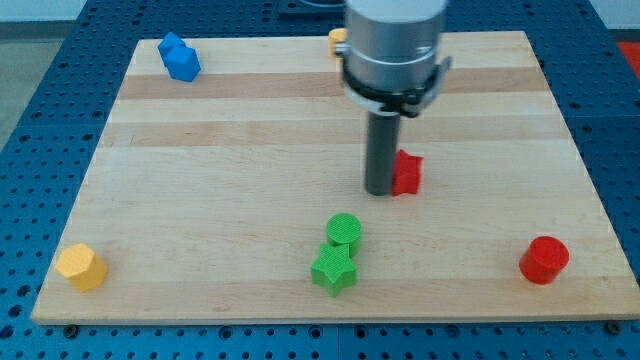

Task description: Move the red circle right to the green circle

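The red circle [544, 260] lies near the view's bottom right of the wooden board [220, 150]. The green circle [344, 230] sits at the bottom centre, touching a green star [334, 269] just below it. My tip [379, 190] stands above and slightly right of the green circle, touching the left side of a second red block [407, 172] whose shape is partly hidden by the rod. The red circle is far to the right of my tip and lower in the view.
A blue block [180, 58] lies at the top left. A yellow hexagon [81, 267] sits at the bottom left corner. A yellow block [338, 40] at the top edge is mostly hidden behind the arm.
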`<state>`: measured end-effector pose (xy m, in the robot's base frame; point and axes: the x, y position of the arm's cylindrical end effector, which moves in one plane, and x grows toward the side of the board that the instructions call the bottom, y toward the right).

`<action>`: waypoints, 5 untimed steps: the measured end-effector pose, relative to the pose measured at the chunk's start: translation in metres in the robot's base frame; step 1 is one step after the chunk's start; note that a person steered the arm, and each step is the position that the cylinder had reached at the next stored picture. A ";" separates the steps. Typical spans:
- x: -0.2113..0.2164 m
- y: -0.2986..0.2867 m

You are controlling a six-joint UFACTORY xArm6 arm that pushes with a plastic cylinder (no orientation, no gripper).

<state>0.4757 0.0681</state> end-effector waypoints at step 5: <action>0.109 0.060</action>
<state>0.5845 0.1280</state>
